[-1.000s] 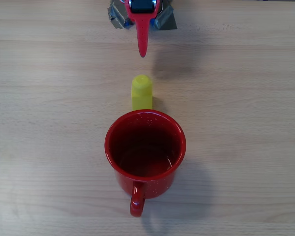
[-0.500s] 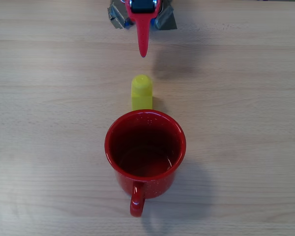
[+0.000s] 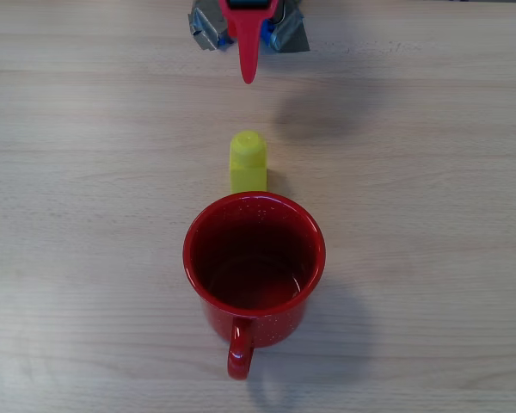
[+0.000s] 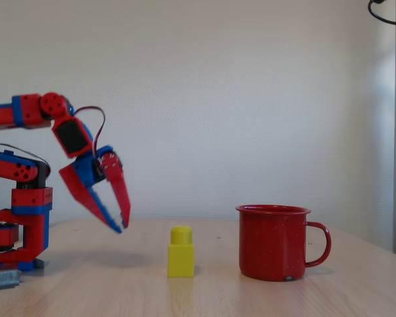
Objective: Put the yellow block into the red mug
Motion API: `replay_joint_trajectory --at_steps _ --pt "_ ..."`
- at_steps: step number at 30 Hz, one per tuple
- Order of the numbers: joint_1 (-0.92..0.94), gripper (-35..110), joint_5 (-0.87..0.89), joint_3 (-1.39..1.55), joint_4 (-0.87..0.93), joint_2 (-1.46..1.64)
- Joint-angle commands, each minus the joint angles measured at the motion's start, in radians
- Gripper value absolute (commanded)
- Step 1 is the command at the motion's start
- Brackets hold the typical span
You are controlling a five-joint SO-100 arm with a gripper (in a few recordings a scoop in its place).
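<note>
The yellow block [image 3: 248,161] stands upright on the wooden table, rounded end up, clear of the red mug [image 3: 187,258], on its far side in the overhead view. Seen from the side in the fixed view, the yellow block [image 4: 181,252] is just left of the red mug [image 4: 274,244], whose handle points right. The mug is upright with nothing inside. My gripper [image 3: 248,79] hovers near the top edge, well short of the block. In the fixed view the gripper [image 4: 122,227] points down above the table, left of the block, fingertips together and holding nothing.
The arm's base [image 4: 16,231] sits at the left of the fixed view, clamped at the table's far edge [image 3: 288,34]. Bare wooden tabletop [image 3: 430,215] lies on both sides of the mug and block.
The gripper's tip has drawn back a little toward the top edge in the overhead view, away from the block. Block and mug have not moved.
</note>
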Motion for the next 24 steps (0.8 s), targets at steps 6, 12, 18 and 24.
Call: replay_joint_trajectory --at_steps 6,12,18,24 --pt "0.028 0 0.044 -0.385 0.091 -0.304" --pt "0.048 0 0.026 -0.620 0.175 -0.525" --pt "0.044 7 0.018 -0.746 0.190 -0.675" --pt "0.049 27 0.020 -0.772 0.175 -0.770"
